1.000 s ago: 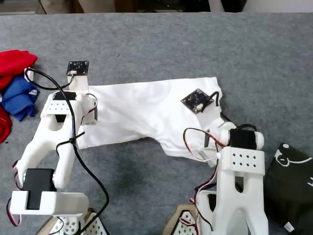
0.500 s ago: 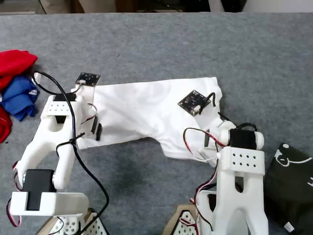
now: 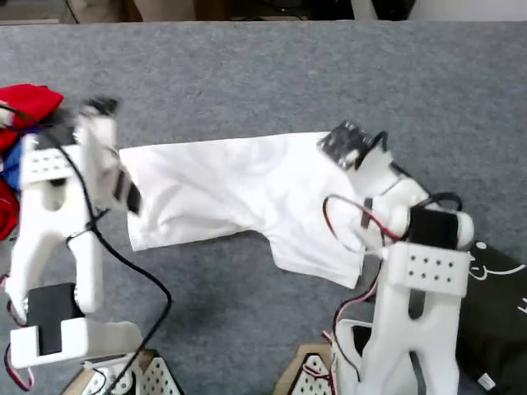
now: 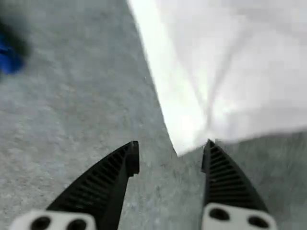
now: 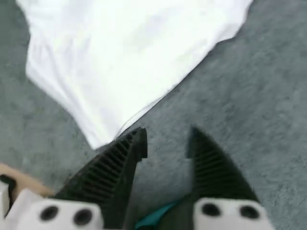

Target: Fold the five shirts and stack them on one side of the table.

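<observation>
Shirt (image 4: 230, 72) corner lies just beyond left end effector (image 4: 170, 154).

A robotics lab is suggested by a bench (image 3: 263, 74) covered in grey felt, where a left arm (image 3: 58, 247) and a right arm (image 3: 420, 304), 2 white printed units, are mounted with exposed wiring (image 3: 123, 263) and a bare circuit board (image 3: 344, 141).

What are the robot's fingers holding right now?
Nothing. The left gripper is open at a corner of the white shirt, and the right gripper is open over the table beside it. Neither grips the cloth.
</observation>
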